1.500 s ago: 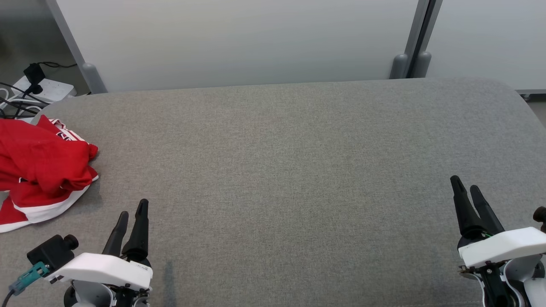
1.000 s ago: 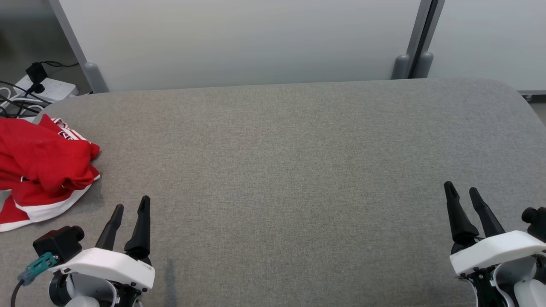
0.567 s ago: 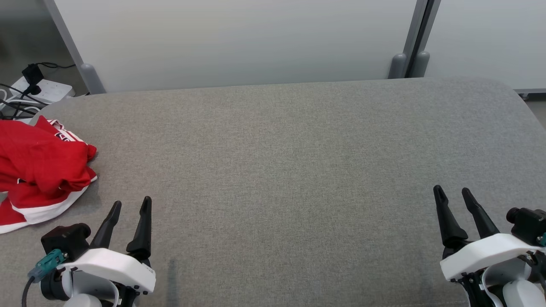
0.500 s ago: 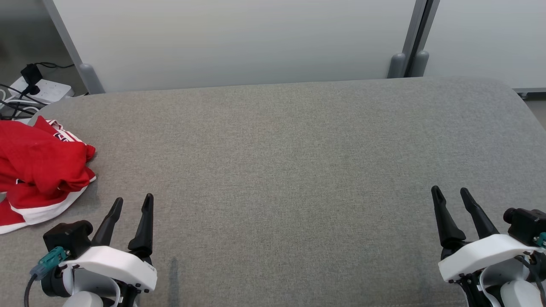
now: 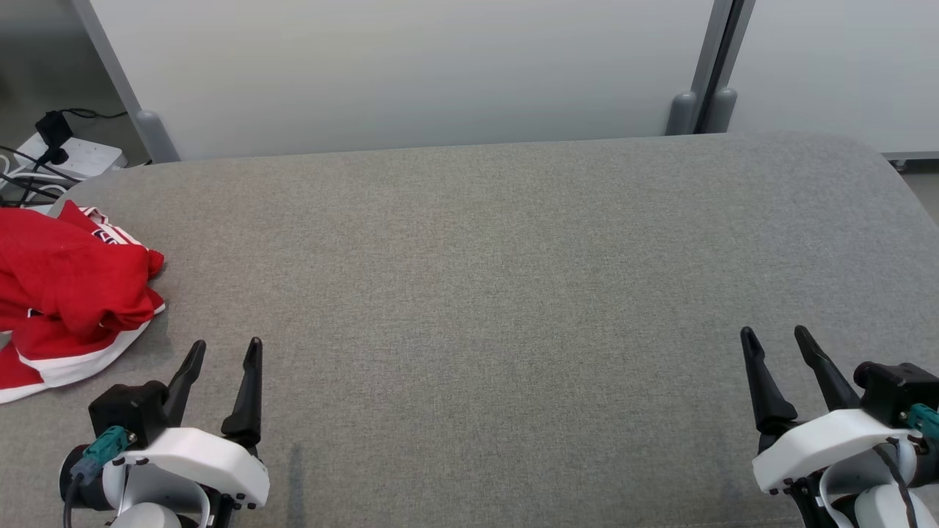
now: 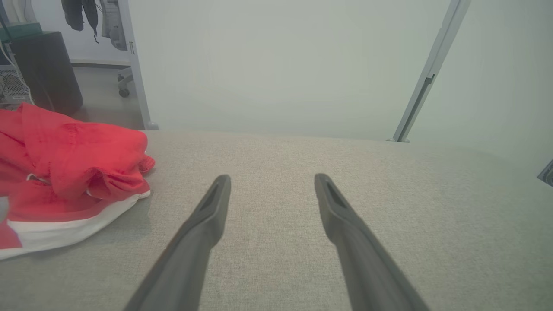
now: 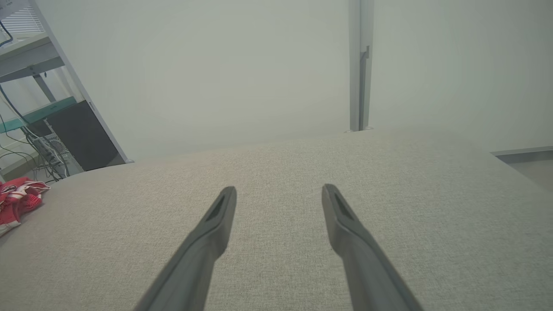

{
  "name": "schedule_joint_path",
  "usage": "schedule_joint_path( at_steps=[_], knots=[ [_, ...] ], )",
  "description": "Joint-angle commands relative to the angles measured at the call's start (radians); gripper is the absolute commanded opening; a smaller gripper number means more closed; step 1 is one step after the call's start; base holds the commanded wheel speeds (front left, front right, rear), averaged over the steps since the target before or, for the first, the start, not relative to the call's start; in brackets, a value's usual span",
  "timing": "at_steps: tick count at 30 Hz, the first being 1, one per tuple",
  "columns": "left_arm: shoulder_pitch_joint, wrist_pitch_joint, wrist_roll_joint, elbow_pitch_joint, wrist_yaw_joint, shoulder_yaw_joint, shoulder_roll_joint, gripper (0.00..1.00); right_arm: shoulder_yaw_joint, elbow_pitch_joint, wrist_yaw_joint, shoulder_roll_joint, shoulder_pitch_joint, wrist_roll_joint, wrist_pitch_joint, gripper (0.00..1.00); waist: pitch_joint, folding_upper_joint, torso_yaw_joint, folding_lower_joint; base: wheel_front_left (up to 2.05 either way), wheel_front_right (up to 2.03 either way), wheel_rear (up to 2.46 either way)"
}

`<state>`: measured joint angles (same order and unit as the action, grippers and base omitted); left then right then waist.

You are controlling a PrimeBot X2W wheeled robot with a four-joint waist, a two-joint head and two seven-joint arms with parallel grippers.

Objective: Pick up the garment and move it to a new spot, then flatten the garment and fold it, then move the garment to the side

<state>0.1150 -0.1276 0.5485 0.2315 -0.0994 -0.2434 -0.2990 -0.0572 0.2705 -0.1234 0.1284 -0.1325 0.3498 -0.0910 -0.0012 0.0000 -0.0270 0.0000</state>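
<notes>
Emptily agape: left pincer (image 5: 226, 345), right pincer (image 5: 774, 333).

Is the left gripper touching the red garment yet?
Apart. The left wrist view shows bare grey surface between the open left gripper and the garment, which lies off to its left.

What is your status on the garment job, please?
Left gripper open, empty. Right gripper open, empty. Red garment crumpled at grey table left edge, untouched. Nothing between it and left gripper.
</notes>
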Motion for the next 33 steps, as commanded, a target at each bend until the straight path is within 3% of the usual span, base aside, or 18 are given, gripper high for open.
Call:
schedule_joint_path(
  at_steps=[1,21,33],
  knots=[
    [0.062,-0.017,-0.029,-0.028,-0.016,0.029,-0.03,1.0,-0.01,-0.026,-0.006,0.008,-0.011,-0.031,-0.019,1.0,-0.001,0.0,0.0,0.0,0.0,0.0,0.0],
    [0.045,-0.048,-0.082,-0.014,-0.068,0.055,-0.052,1.0,0.01,-0.027,-0.007,-0.024,-0.004,-0.203,-0.067,1.0,-0.003,0.0,0.001,0.0,0.0,0.0,0.0],
    [0.024,-0.031,-0.041,-0.012,-0.072,0.067,-0.044,1.0,0.042,-0.02,-0.007,-0.043,-0.006,-0.174,-0.069,1.0,-0.004,0.0,0.004,0.0,0.0,0.0,0.0]
  ],
)
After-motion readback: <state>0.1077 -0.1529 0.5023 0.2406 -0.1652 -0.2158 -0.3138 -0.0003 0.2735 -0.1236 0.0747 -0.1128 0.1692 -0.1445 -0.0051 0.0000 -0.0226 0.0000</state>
